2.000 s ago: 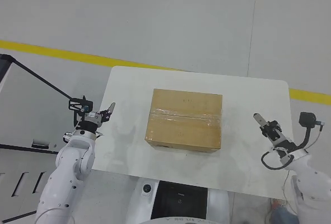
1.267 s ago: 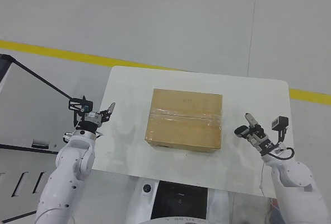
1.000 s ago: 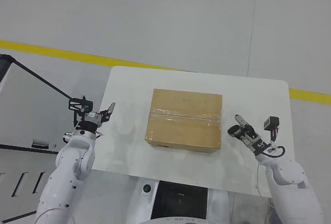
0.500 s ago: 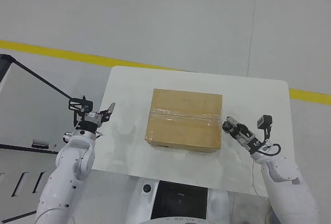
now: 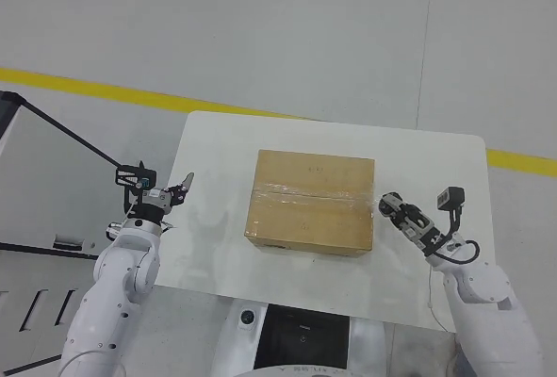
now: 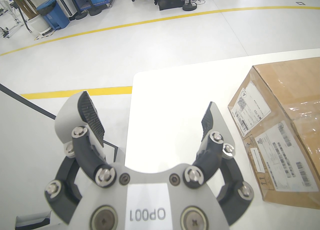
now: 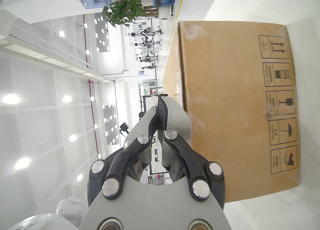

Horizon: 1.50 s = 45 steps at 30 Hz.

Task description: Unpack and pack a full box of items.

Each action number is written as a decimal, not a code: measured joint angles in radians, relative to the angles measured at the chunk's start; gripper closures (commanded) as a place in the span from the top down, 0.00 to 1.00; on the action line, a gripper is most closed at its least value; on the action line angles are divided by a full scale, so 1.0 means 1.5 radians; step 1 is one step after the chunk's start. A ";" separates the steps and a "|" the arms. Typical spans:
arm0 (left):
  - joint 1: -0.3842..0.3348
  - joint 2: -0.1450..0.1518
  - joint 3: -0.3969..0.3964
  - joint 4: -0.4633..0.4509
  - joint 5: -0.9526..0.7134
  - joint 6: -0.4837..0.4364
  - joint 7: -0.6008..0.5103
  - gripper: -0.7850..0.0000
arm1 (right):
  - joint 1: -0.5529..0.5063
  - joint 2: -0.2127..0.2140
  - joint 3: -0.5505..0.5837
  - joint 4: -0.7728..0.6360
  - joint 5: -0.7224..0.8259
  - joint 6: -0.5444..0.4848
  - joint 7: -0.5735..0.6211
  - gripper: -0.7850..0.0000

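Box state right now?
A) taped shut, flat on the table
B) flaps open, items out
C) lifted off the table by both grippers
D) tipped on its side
A: clear tape runs along the closed top seam of the cardboard box, which sits flat on the white table. The right gripper is shut close beside one end, and the left gripper is open, well clear of the box.

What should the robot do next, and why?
Probably pull the tape up and leftward with the shut right gripper to peel it off: the box is sealed, and that gripper sits just beside its end, by the seam.
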 measured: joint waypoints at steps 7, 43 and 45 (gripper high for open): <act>0.000 0.000 0.000 0.000 0.000 0.000 0.000 1.00 | 0.027 0.001 -0.019 -0.039 -0.011 0.025 0.018 0.00; 0.000 0.000 0.000 0.000 0.000 0.000 0.000 1.00 | 0.248 -0.033 -0.249 -0.112 0.000 0.084 -0.020 0.00; 0.000 0.000 0.000 0.000 0.000 0.000 0.000 1.00 | 0.300 -0.044 -0.288 -0.075 0.006 0.077 -0.028 0.00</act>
